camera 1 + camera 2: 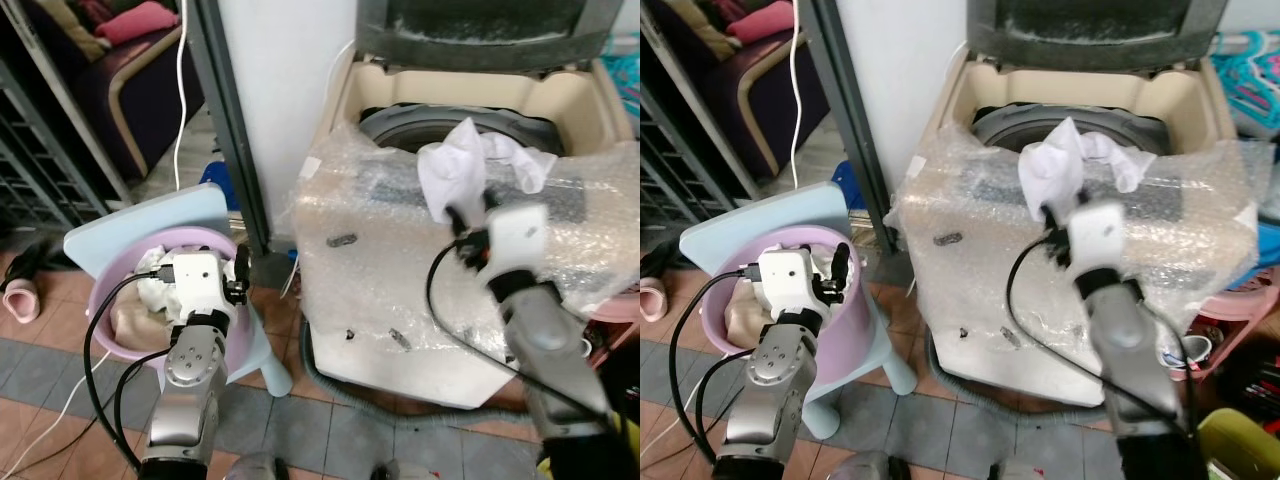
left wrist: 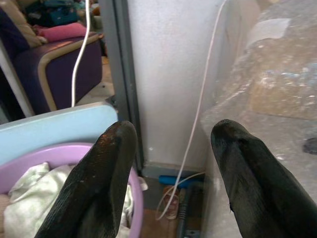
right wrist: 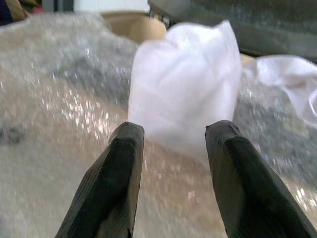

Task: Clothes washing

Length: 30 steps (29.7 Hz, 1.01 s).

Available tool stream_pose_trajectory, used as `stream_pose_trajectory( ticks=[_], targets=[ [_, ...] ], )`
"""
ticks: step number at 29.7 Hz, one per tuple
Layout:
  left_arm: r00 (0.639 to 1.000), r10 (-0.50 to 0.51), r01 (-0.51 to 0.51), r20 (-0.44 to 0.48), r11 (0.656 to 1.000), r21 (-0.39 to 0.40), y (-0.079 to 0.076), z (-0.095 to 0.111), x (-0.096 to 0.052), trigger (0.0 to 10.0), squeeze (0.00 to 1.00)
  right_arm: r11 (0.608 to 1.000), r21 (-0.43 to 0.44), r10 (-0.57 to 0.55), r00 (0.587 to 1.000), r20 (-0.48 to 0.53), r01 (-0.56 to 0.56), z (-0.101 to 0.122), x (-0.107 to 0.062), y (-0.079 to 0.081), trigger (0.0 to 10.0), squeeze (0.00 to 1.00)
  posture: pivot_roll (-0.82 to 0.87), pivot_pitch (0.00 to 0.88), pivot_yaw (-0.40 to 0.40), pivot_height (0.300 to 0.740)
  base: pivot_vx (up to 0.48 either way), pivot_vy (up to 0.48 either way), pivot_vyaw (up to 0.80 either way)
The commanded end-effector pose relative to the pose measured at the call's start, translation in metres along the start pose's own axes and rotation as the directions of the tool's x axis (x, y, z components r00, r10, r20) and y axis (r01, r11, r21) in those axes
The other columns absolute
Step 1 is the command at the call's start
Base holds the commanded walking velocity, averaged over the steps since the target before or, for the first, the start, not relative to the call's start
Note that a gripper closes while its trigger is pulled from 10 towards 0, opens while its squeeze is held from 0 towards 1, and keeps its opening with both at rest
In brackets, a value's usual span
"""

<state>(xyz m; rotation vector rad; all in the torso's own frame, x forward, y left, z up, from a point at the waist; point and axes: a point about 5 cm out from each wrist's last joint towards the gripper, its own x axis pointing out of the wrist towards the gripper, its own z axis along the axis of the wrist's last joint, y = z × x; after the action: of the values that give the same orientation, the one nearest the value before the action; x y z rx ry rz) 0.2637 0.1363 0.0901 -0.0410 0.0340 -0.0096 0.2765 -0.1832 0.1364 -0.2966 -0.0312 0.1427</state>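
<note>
Two end effectors are in play, and the right one matters now. The right end effector point(image 1: 470, 222) is raised over the bubble-wrapped front edge of the top-loading washing machine point(image 1: 400, 320), and a white garment point(image 1: 455, 170) bunches up just above its fingers point(image 3: 124, 168). From the right wrist view the fingers stand moderately apart with the cloth just beyond their tips; whether they pinch its lower edge I cannot tell. The garment lies draped on the rim, its long axis running across the machine's front toward the robot's right, with the open drum point(image 1: 450, 125) directly behind it. So the coming move likely turns on pushing or carrying the cloth forward, away from the robot, over the rim into the drum; the right arm is clearly the nearer.

The left end effector point(image 2: 168, 163) hangs with fingers spread wide and empty, just above the pink laundry basin point(image 1: 105, 300), which holds more pale clothes point(image 2: 29, 198) and sits on a light blue stool point(image 1: 150, 215) beside the machine.
</note>
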Motion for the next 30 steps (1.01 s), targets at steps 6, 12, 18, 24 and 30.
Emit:
stream_pose_trajectory(
  ticks=[6, 12, 18, 24, 30],
  targets=[
    [1.000, 0.007, -0.006, -0.007, 1.000, 0.011, 0.002, 0.001, 0.000, 10.0, 0.00, 0.992, -0.050, -0.115, 0.993, -0.020, 0.113, 0.018, 0.047, -0.019, 10.0, 0.00, -0.08, 0.000, 0.084, 0.740, 0.000, 0.000, 0.00],
    [1.000, 0.025, -0.025, -0.004, 1.000, 0.016, 0.005, 0.001, 0.000, 10.0, 0.00, 0.981, -0.071, -0.178, 0.984, 0.010, 0.178, 0.043, 0.083, -0.039, 10.0, 0.00, -0.07, 0.000, 0.075, 0.740, 0.000, 0.000, 0.00],
    [1.000, 0.028, -0.028, 0.011, 0.999, 0.018, 0.005, 0.005, 0.006, 10.0, 0.00, 0.971, -0.034, -0.235, 0.971, 0.053, 0.237, 0.072, 0.107, -0.049, 10.0, 0.00, -0.06, 0.000, 0.076, 0.740, 0.000, 0.000, 0.00],
    [0.998, 0.061, -0.061, 0.019, 0.998, 0.014, 0.008, 0.007, 0.004, 10.0, 0.00, 0.974, -0.004, -0.221, 0.957, 0.187, 0.225, 0.082, 0.099, -0.054, 10.0, 0.00, -0.05, 0.000, 0.055, 0.740, 0.000, 0.000, 0.00],
    [0.998, 0.061, -0.061, 0.009, 0.998, 0.015, 0.008, 0.003, -0.001, 10.0, 0.00, 0.987, -0.033, -0.145, 0.967, 0.207, 0.155, 0.062, 0.080, -0.040, 10.0, 0.00, -0.06, 0.000, 0.060, 0.740, 0.000, 0.000, 0.00]
  ],
)
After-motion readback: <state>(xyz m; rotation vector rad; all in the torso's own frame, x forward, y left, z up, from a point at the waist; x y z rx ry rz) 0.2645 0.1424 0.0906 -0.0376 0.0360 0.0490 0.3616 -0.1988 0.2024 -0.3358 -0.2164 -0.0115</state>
